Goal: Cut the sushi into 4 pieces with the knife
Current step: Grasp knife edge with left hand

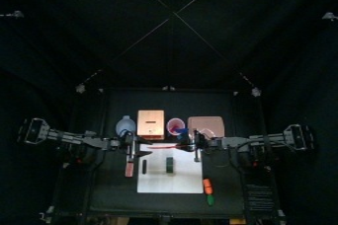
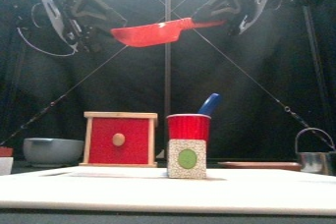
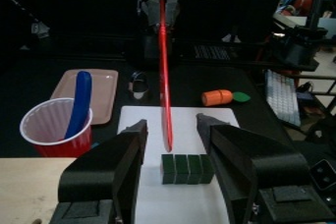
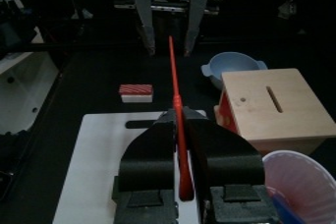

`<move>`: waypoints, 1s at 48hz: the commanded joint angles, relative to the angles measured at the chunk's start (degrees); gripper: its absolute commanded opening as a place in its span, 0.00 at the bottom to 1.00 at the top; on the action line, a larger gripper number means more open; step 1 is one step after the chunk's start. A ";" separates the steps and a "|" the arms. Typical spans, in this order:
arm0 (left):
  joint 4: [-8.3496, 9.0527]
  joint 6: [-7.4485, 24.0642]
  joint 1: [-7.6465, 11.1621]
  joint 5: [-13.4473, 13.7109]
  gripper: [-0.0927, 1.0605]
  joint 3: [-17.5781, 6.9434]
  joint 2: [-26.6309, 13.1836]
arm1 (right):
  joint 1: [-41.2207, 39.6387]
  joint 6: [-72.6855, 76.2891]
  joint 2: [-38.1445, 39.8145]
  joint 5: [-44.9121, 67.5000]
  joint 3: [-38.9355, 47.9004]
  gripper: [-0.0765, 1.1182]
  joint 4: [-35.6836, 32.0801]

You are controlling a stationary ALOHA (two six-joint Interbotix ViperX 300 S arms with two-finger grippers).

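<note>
Jaws: right gripper point(image 4: 184, 141) clamped on knife point(image 4: 176, 81); left gripper point(image 3: 171, 128) apart, above sushi point(image 3: 187, 166). I'd pin sushi first, lower blade square across mid-roll

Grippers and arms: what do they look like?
The left arm and right arm are black and jointed. The left gripper has two broad, matte black jaws, as does the right gripper. Seen from outside, each shows grey jaws under a pale cross-plate.

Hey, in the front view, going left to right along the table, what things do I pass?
blue-grey bowl → wooden box with its red drawer front → sushi roll → metal pail. The red cup stands directly behind the roll, so it is left out.
</note>
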State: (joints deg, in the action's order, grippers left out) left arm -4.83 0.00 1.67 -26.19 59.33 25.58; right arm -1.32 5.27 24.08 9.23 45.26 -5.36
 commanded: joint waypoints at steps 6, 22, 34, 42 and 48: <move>-0.97 0.18 -1.58 -0.26 0.77 -2.72 -1.85 | -0.18 0.00 1.23 1.32 -0.09 0.16 0.09; -0.88 0.18 -1.76 -0.26 0.68 -3.25 -4.04 | -0.18 0.00 1.23 1.41 0.00 0.16 0.18; -0.62 0.26 -2.29 -0.18 0.52 -3.25 -4.04 | -0.18 0.00 1.23 1.49 0.44 0.16 0.44; 0.26 0.44 -2.37 -0.18 0.35 -3.08 -4.22 | -0.09 0.09 0.88 1.58 1.58 0.16 2.37; 0.62 0.44 -2.37 -0.18 0.27 -2.99 -5.36 | -0.09 0.00 0.09 1.58 2.81 0.15 3.96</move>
State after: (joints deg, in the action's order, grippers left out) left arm -4.31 0.62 -0.35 -26.10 57.66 20.83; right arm -1.49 5.45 23.91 10.46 48.08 -2.20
